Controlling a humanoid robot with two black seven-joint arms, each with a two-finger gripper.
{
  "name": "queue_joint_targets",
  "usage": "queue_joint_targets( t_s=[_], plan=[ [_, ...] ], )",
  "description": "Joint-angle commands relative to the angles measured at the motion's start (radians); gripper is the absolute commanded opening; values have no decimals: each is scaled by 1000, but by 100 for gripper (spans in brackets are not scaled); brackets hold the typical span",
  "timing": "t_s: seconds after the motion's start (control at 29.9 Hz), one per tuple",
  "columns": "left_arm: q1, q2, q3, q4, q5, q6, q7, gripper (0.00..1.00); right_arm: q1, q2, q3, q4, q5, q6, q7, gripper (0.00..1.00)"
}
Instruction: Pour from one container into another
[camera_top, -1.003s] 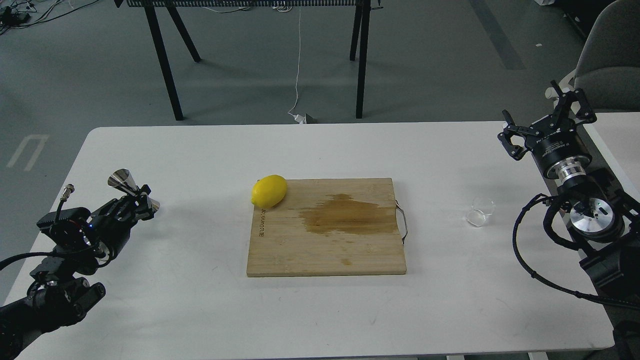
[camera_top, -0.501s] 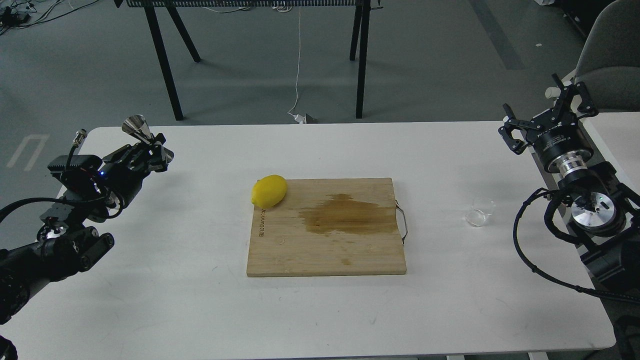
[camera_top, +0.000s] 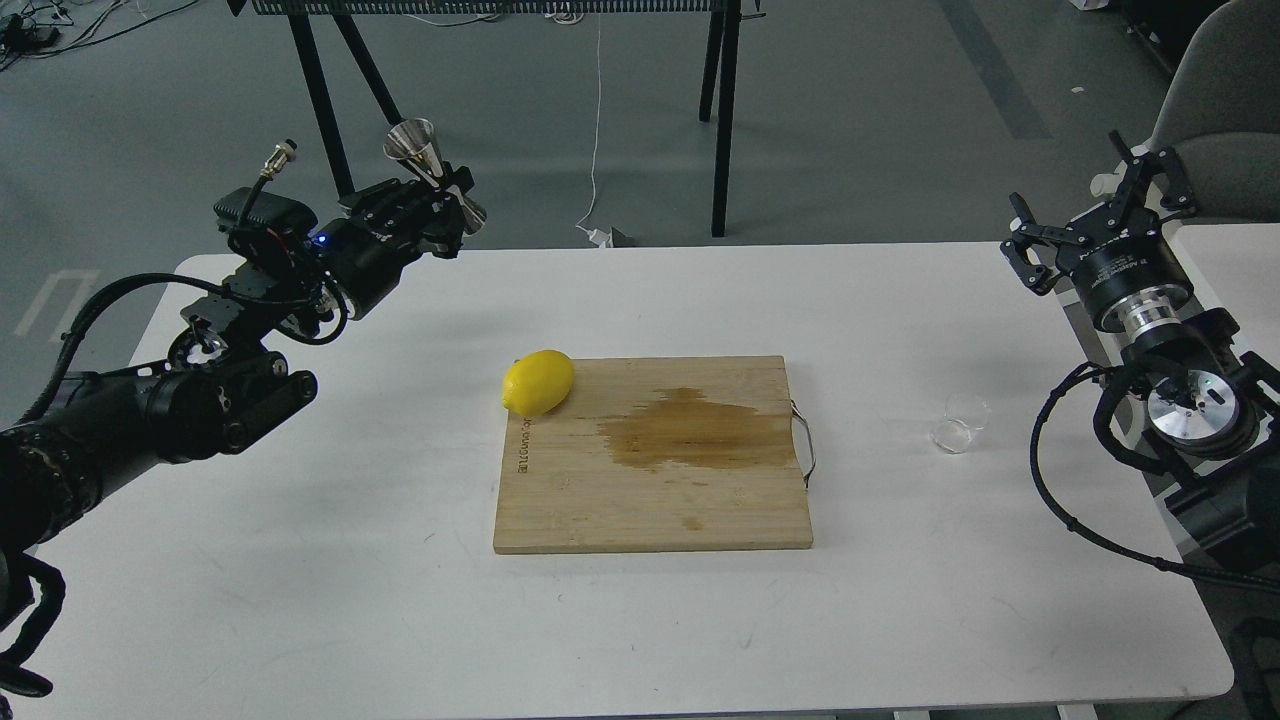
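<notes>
A: Near to far: board (camera_top: 650, 455) mid-table, cup (camera_top: 961, 423) untouched near the table's (camera_top: 350, 600) right edge.
B: Grippers?
A: Right gripper (camera_top: 1095, 215) spread wide, empty. Left gripper (camera_top: 445, 205) clamps the jigger (camera_top: 432, 168), just risen above the far edge. Pour not begun.

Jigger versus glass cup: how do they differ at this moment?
The steel jigger is opaque and shiny; the glass cup is clear. The jigger is held tilted in the air by the left gripper; the cup rests on the table, untouched, with the open right gripper away from it. Both are small.
</notes>
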Motion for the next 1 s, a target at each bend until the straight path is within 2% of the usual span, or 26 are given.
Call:
queue_joint_targets(
  t_s=[0.0,0.23,0.43,0.97],
  plan=[
    [-15,-63,38,0,22,0,0,16,13,2,0,-6,1,0,-4,100],
    [0,-192,59,8,134,0,0,16,24,-1,0,-7,1,0,-29,100],
    [26,-237,59,13,220,0,0,16,62,-2,2,-10,27,0,-90,100],
    [129,-273,59,29,298,0,0,16,98,-5,-3,-50,30,0,-96,100]
  ],
)
